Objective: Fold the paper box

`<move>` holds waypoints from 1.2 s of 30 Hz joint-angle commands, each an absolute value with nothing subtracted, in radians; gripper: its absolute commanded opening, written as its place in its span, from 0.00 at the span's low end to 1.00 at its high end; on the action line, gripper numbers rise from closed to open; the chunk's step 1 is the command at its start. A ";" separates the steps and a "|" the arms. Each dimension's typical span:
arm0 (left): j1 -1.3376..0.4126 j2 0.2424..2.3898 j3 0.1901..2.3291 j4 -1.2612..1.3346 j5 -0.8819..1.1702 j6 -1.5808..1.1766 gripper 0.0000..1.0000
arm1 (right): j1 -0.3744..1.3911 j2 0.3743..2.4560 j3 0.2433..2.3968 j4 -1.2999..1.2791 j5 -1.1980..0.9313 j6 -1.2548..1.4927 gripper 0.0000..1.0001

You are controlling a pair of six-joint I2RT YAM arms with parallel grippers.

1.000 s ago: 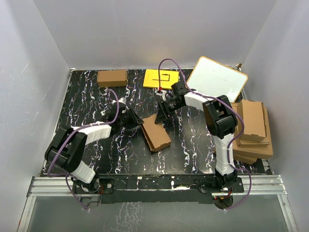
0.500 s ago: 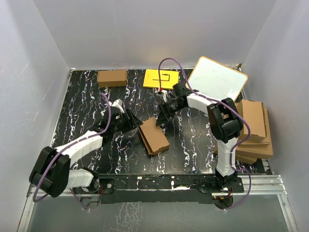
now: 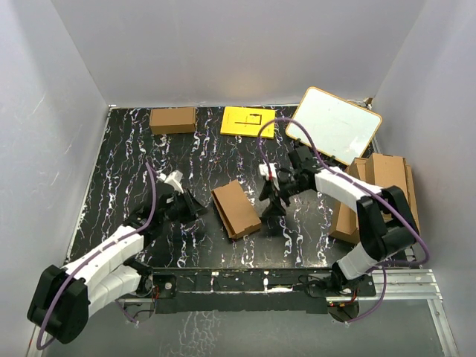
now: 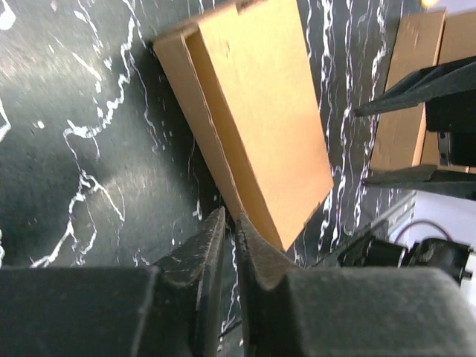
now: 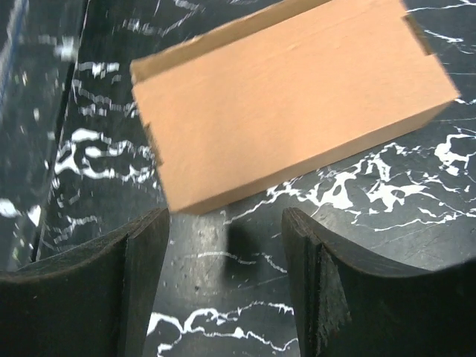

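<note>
Both arms have risen beside the paper box (image 3: 236,209). I see it flat mid-table (image 3: 134,149), between the grippers. Right gripper (image 3: 272,207) fingers are wide and empty; left gripper (image 3: 196,209) is nearly closed, empty, just beside the box.

The paper box (image 3: 236,209) lies on the table (image 3: 134,149) between the left gripper (image 3: 196,207) and the right gripper (image 3: 271,202). Behind it, left to right: carton (image 3: 172,120), sheet (image 3: 248,121), board (image 3: 335,126).
</note>
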State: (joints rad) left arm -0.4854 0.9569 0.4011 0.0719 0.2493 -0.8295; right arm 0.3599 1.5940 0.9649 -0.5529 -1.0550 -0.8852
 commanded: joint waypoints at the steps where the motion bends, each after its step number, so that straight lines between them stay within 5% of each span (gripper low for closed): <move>1: -0.521 0.922 0.381 -0.001 0.338 -0.811 0.07 | 0.362 1.518 0.875 -0.578 -1.041 -1.346 0.66; 16: -0.813 1.093 0.313 0.130 0.214 -0.813 0.00 | 0.405 1.580 0.853 -0.638 -0.959 -1.527 0.25; 36: -0.891 1.230 0.380 0.317 0.168 -0.759 0.00 | 0.535 1.586 0.845 -0.619 -0.919 -1.483 0.08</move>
State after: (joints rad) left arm -0.8841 1.2217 0.3225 0.2920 0.1825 -0.7780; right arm 0.5159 1.5982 0.8528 -0.6510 -0.8852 -1.4609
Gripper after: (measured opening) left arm 0.007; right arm 0.086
